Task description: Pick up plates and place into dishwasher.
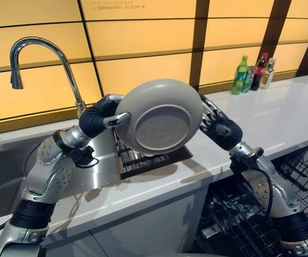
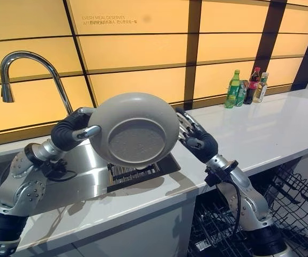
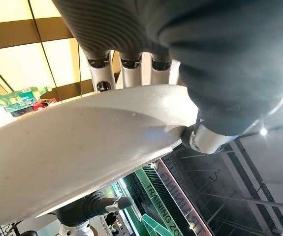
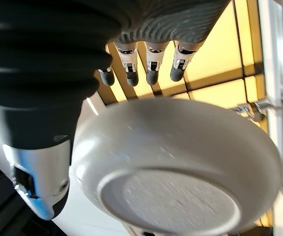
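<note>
A grey plate (image 1: 162, 116) hangs in the air above the counter (image 1: 282, 115), tipped on edge with its underside facing the camera, over a dark drying rack (image 1: 143, 159) set beside the sink (image 1: 4, 171). The left hand (image 1: 101, 116) grips the plate's rim, thumb on the near face and fingers (image 3: 126, 73) curled over the far side. The right hand (image 1: 216, 124) sits at the opposite rim; its fingers (image 4: 151, 69) are extended and relaxed beyond the edge, and it cannot be told whether they touch it.

A curved tap (image 1: 41, 59) rises behind the left arm, and bottles (image 1: 253, 72) stand at the far end of the counter. Below and to the right, the wire rack of the open dishwasher (image 1: 261, 214) waits.

The hold looks thin: one thumb-and-finger pinch on a smooth rim carries the whole plate. If the handover to the right hand is mistimed, or the left lets go before the right closes, the plate could slip and drop onto the rack or the counter edge. A swing towards the dishwasher could also clip the counter's front lip.
</note>
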Motion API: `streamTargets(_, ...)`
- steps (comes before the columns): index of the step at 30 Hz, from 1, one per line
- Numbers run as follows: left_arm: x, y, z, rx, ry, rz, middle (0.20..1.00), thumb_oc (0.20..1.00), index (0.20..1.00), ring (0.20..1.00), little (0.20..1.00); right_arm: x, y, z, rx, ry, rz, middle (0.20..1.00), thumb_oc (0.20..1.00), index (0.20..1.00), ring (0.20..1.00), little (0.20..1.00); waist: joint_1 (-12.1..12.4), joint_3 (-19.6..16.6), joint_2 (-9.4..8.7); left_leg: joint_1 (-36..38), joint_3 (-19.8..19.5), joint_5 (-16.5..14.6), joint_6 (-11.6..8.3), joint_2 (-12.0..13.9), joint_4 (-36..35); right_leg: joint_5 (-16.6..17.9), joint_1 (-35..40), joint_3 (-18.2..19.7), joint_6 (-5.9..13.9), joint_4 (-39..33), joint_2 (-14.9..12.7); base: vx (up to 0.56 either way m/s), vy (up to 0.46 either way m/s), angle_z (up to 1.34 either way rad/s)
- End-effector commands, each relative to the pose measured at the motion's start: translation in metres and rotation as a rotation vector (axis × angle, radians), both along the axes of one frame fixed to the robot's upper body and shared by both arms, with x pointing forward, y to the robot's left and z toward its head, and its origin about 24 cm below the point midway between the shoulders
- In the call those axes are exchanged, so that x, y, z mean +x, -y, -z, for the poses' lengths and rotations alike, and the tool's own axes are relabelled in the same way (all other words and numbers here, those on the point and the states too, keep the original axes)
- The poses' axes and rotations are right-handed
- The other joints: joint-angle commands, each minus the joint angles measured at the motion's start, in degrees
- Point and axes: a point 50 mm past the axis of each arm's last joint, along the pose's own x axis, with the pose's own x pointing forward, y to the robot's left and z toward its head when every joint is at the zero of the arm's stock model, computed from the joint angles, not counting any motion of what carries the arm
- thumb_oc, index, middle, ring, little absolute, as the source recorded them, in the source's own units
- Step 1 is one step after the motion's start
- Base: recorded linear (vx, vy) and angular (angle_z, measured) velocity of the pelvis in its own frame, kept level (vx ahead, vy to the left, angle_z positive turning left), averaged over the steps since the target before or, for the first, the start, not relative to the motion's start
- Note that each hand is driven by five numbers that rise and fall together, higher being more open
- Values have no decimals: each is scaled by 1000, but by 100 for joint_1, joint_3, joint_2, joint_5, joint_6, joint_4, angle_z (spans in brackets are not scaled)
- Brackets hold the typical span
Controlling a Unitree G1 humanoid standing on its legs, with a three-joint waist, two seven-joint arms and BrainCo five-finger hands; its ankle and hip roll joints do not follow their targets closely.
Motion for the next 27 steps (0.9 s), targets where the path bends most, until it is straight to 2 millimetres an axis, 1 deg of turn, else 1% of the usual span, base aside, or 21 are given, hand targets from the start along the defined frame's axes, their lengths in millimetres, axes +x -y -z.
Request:
streamTargets(1,8,10,-23,26,94,37,200,200,200,200,200,5,-8,-37,17,165,-29,1000,1000,1000,1000,1000,131,-4,-116,-582,-167,281,375,-386,32,-586,407,-558,-238,51,261,0,0,0)
streamTargets(9,8,7,-25,17,86,32,200,200,200,200,200,8,-11,-36,25,150,-30,1000,1000,1000,1000,1000,201,-23,-120,-610,-247,283,387,-426,32,-581,412,-614,-222,51,231,4,14,4)
streamTargets(15,9,8,-26,6,74,51,200,200,200,200,200,5,-16,-37,24,164,-86,1000,1000,1000,1000,1000,221,-14,-131,-611,-300,281,401,-460,32,-579,445,-672,-212,51,210,4,10,2)
streamTargets(17,10,9,-24,2,64,62,200,200,200,200,200,4,-22,-38,28,161,-138,1000,1000,1000,1000,1000,224,-11,-141,-604,-324,277,409,-474,32,-580,457,-663,-218,51,212,12,6,4)
streamTargets(22,11,12,-22,-13,34,97,200,200,200,200,200,-8,-43,-31,-25,151,-386,1000,1000,1000,1000,1000,225,-2,-169,-568,-334,259,423,-494,32,-590,476,-623,-214,51,215,0,0,0)
streamTargets(24,11,18,-20,-27,12,126,200,200,200,200,200,-16,-53,-31,-31,168,-482,1000,1000,1000,1000,1000,226,12,-188,-556,-317,262,418,-483,32,-596,491,-600,-218,51,221,0,0,0)
streamTargets(27,12,29,-13,-32,-16,171,200,200,200,200,200,-23,-66,-32,-38,189,-551,1000,1000,1000,1000,1000,218,42,-200,-493,-318,207,422,-477,32,-640,544,-568,-227,51,237,33,-25,0)
